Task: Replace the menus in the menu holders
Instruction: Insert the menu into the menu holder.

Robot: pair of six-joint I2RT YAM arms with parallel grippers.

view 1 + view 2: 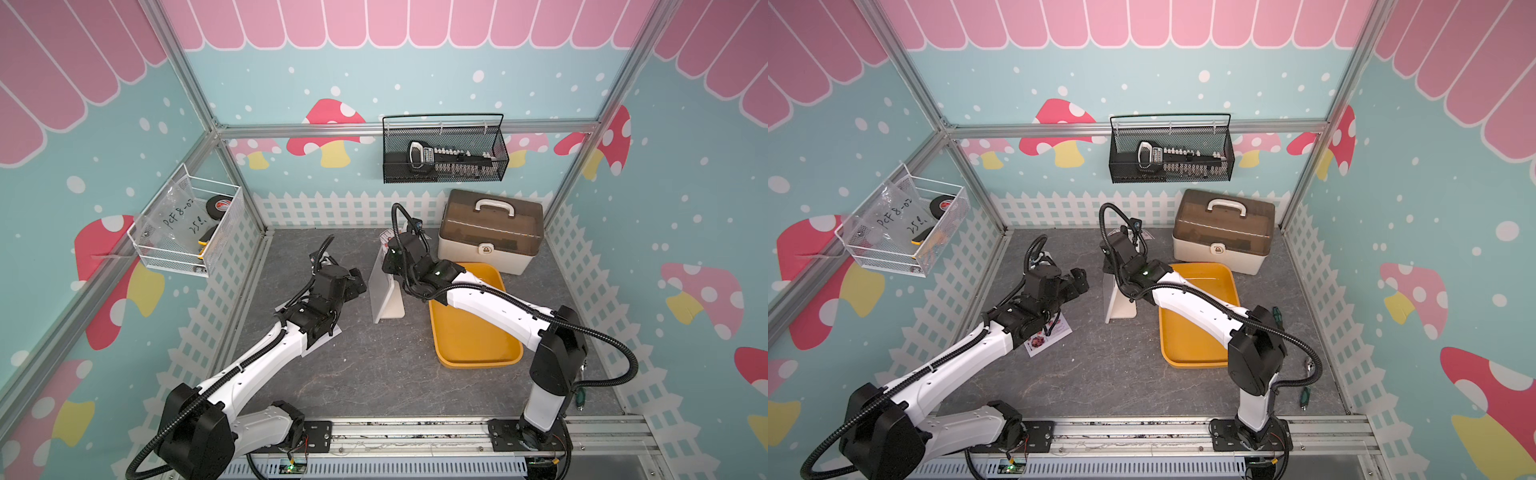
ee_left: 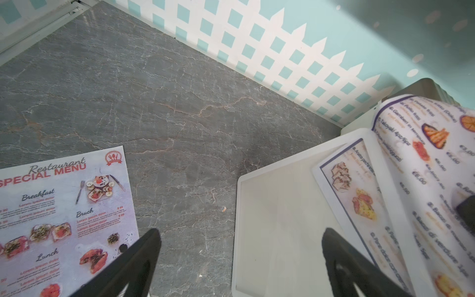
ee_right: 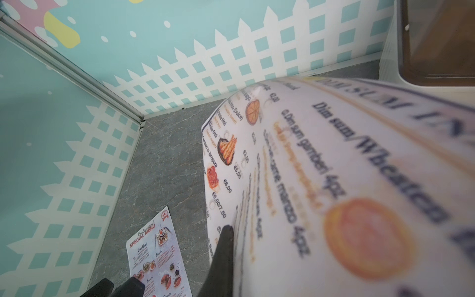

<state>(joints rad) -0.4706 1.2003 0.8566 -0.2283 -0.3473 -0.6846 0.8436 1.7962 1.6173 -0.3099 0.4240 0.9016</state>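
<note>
The white menu holder (image 1: 388,305) (image 2: 280,221) stands mid-table, leaning back. A white "Dim Sum Inn" menu (image 2: 426,164) (image 3: 334,159) curls out of its top, one end still behind the clear front. My right gripper (image 1: 390,254) (image 3: 233,240) is shut on that sheet above the holder; only one finger (image 3: 226,246) shows, the sheet hides the other. The pinkish "Special Menu" (image 2: 59,218) (image 1: 1047,337) (image 3: 157,253) lies flat on the table under my left arm. My left gripper (image 1: 358,284) (image 2: 240,257) hovers open just left of the holder, holding nothing.
A yellow tray (image 1: 478,353) lies right of the holder, under my right arm. A beige box with a brown lid (image 1: 490,232) stands at the back right. A black mesh basket (image 1: 444,153) hangs on the back wall and a white wire basket (image 1: 191,224) on the left wall.
</note>
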